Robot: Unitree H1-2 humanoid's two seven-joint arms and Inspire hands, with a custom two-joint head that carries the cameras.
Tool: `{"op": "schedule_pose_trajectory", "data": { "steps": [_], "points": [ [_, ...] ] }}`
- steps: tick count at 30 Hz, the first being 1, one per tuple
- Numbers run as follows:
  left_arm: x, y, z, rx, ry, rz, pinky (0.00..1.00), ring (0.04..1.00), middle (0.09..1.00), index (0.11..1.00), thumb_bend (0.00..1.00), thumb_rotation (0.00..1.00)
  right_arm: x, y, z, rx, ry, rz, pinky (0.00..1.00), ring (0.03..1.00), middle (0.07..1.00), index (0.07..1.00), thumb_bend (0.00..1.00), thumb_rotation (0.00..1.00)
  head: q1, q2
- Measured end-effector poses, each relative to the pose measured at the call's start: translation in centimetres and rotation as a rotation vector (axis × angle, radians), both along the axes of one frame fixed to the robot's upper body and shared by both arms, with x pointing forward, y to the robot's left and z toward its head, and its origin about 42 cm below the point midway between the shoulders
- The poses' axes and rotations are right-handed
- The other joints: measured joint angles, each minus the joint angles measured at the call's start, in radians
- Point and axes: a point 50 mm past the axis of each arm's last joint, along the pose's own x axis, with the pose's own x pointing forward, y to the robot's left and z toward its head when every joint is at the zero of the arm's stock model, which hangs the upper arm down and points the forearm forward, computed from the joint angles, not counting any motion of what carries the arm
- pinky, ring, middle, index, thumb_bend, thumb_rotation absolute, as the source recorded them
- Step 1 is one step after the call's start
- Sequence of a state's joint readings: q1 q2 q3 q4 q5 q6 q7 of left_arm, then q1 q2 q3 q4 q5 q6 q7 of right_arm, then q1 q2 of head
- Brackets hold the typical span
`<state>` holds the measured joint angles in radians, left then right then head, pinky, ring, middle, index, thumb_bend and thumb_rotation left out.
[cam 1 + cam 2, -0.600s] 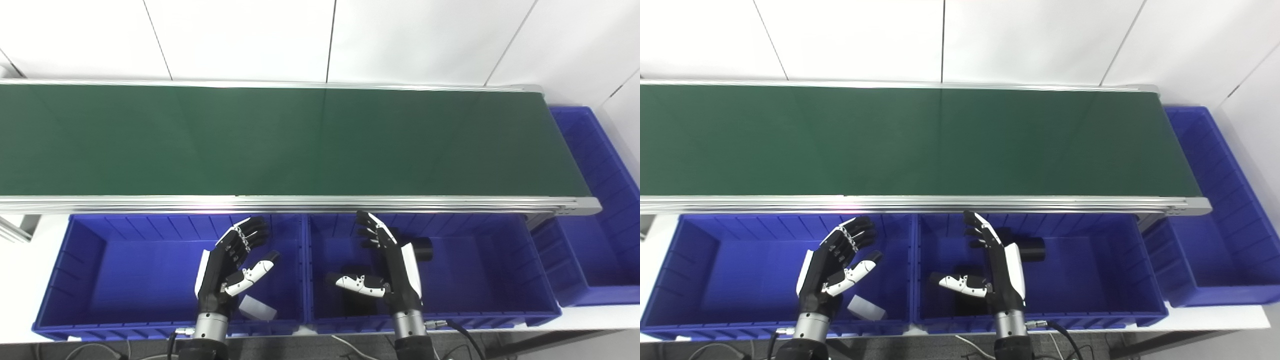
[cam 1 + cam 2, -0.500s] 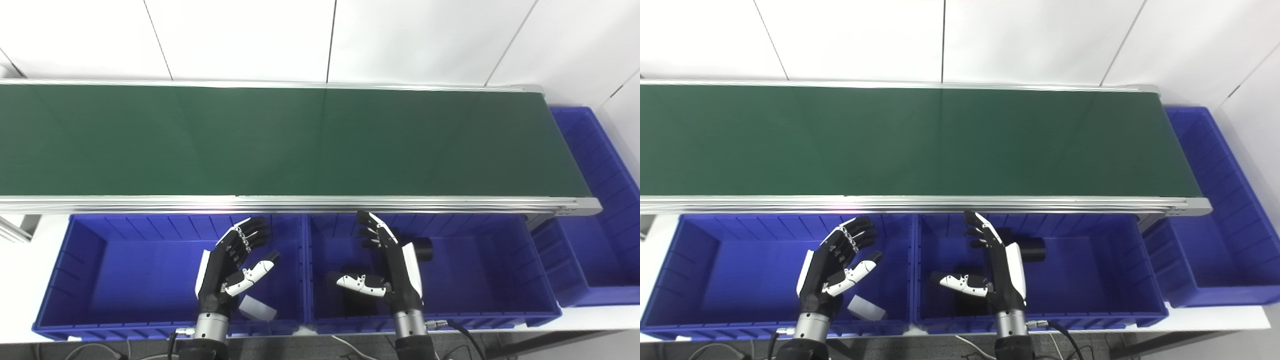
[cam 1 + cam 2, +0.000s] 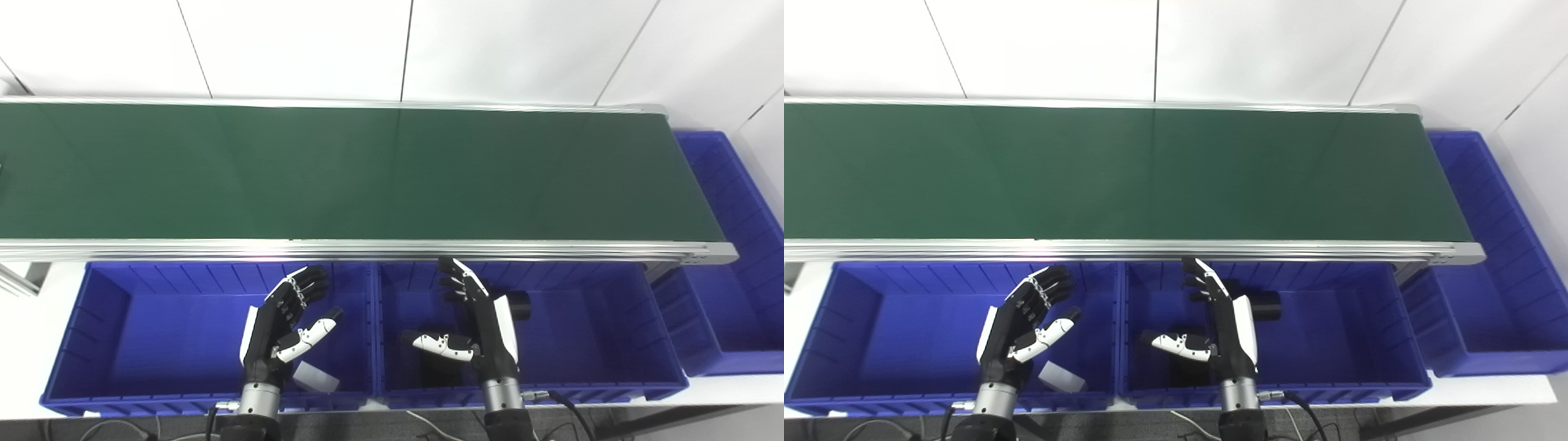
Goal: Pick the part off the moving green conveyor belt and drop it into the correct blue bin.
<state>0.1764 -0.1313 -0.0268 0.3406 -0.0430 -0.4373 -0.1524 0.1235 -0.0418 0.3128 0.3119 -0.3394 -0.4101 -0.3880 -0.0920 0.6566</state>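
The green conveyor belt (image 3: 367, 171) runs across the view and carries no part that I can see. Below its near rail stand two blue bins. My left hand (image 3: 285, 324) hovers open over the right part of the left bin (image 3: 98, 324), above a white part (image 3: 315, 378) lying on the bin floor. My right hand (image 3: 481, 327) hovers open over the left part of the right bin (image 3: 612, 331). A black cylinder (image 3: 519, 304) lies in that bin just behind the hand, and a dark part (image 3: 438, 370) sits under the thumb.
A third blue bin (image 3: 729, 275) stands past the belt's right end. The belt's aluminium rail (image 3: 367, 248) runs just beyond both hands. White wall panels rise behind the belt. Cables trail below the wrists at the bottom edge.
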Motion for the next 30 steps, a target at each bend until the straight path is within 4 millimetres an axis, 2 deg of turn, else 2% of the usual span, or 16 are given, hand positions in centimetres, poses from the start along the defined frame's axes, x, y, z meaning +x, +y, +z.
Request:
{"op": "schedule_pose_trajectory", "data": {
  "steps": [11, 16, 21, 30],
  "points": [
    [0.49, 0.1, -0.26, 0.005, 0.009, 0.013, 0.75, 0.714, 0.73, 0.716, 0.57, 0.0, 0.65, 0.41, 0.27, 0.03, -0.005, -0.006, 0.64, 0.738, 0.803, 0.82, 0.71, 0.11, 0.0, -0.012],
    [0.49, 0.03, -0.25, 0.011, 0.008, 0.004, 0.74, 0.728, 0.75, 0.731, 0.58, 0.0, 0.71, 0.43, 0.27, 0.055, 0.002, -0.016, 0.64, 0.738, 0.8, 0.816, 0.73, 0.13, 0.002, -0.015],
    [0.5, -0.03, -0.22, 0.012, 0.007, 0.005, 0.77, 0.735, 0.751, 0.731, 0.58, 0.0, 0.73, 0.51, 0.26, 0.066, 0.008, -0.013, 0.65, 0.746, 0.803, 0.821, 0.72, 0.1, 0.0, -0.012],
    [0.49, 0.2, -0.26, 0.012, 0.009, 0.013, 0.76, 0.723, 0.735, 0.719, 0.56, 0.0, 0.71, 0.54, 0.22, 0.086, 0.016, -0.013, 0.65, 0.739, 0.794, 0.816, 0.7, 0.08, 0.002, -0.012]
  ]
}}
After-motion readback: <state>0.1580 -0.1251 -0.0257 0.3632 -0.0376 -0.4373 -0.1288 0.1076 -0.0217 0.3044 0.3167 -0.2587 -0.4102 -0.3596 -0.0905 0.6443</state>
